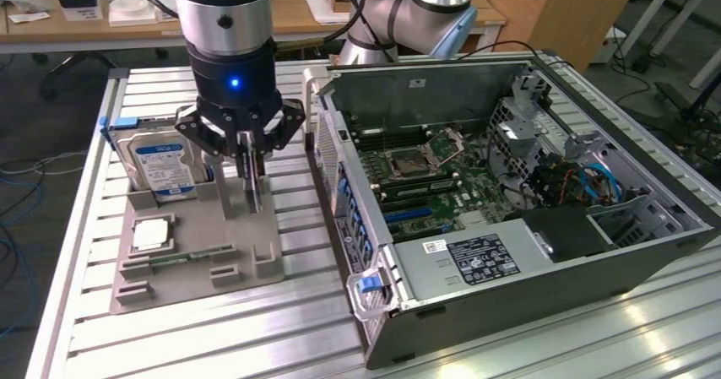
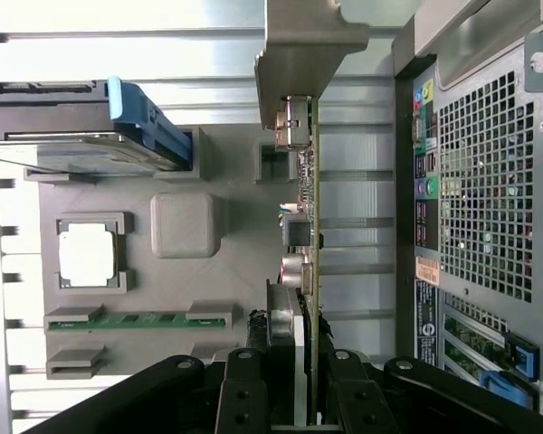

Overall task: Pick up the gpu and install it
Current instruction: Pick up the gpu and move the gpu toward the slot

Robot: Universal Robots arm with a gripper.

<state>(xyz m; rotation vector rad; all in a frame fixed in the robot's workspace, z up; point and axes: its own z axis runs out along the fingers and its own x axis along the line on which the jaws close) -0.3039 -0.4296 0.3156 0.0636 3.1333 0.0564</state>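
Slatted aluminium table (image 1: 203, 337) carries a grey holder tray (image 1: 197, 220) just beside the open computer case (image 1: 631, 252). The gpu (image 2: 313, 181) hangs on edge over the tray, long axis parallel to the case's perforated rear panel, with the gripper (image 1: 252, 195) directly above, fingers pinched on its upper edge. A hard drive (image 1: 164, 164) stands near on the exterior view's left, and overhead looks free.

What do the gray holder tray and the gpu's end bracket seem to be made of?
The gray holder tray: probably plastic, maybe printed; it looks matte and uniform gray, with blocky pockets. The end bracket of the gpu: likely sheet metal; it looks dull silver-gray and thin, with a folded lip.
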